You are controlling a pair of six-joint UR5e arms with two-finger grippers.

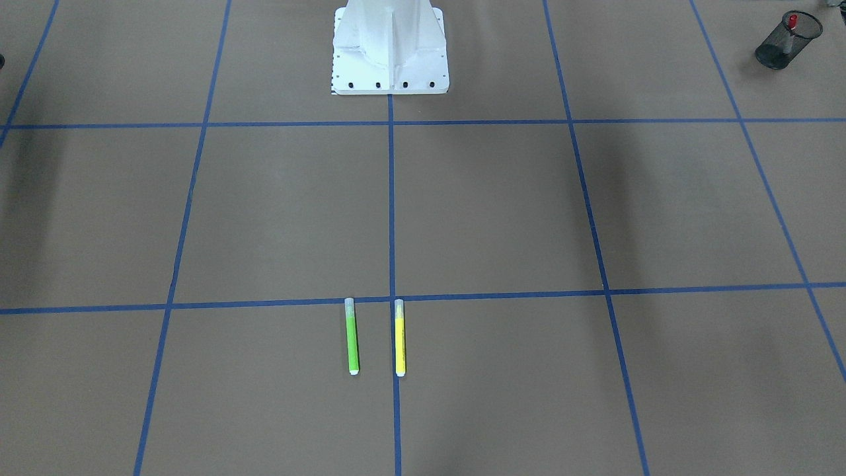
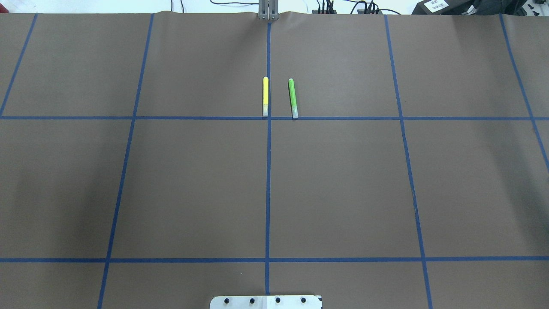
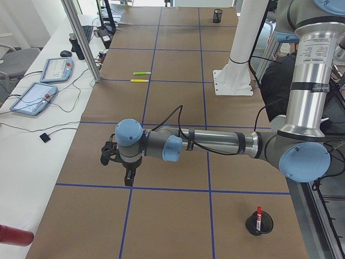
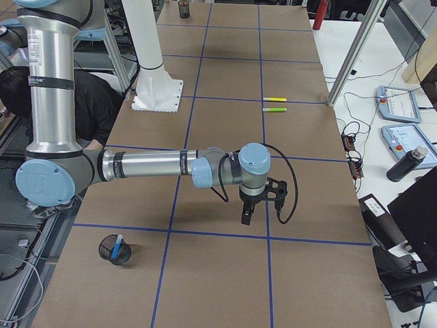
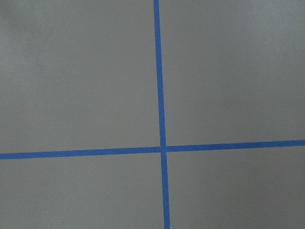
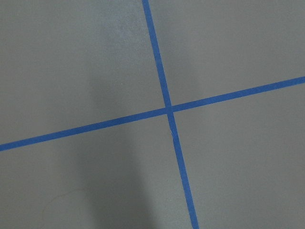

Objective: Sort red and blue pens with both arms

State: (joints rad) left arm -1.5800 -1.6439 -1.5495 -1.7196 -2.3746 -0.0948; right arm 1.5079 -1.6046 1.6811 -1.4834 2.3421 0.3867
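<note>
My left end effector (image 3: 128,177) hung over a tape cross (image 5: 163,149) on the surface (image 2: 193,193), pointing down. My right end effector (image 4: 246,215) hung the same way at the other end. Each showed only from the side and neither wrist view caught a finger, but both were open.

The red pen (image 3: 259,213) stood on end, leaning, in a black mesh cup (image 3: 251,224). That cup sat further out to the left of my left end effector and back toward my base side, so my left arm was much the nearer. The blue pen (image 4: 118,242) leaned in a second mesh cup (image 4: 105,251), likewise outward and back from my right end effector.

I judged both sorted. The green pen (image 1: 352,340) and yellow pen (image 1: 399,340) lay flat and parallel at the far middle, well apart from both end effectors.
</note>
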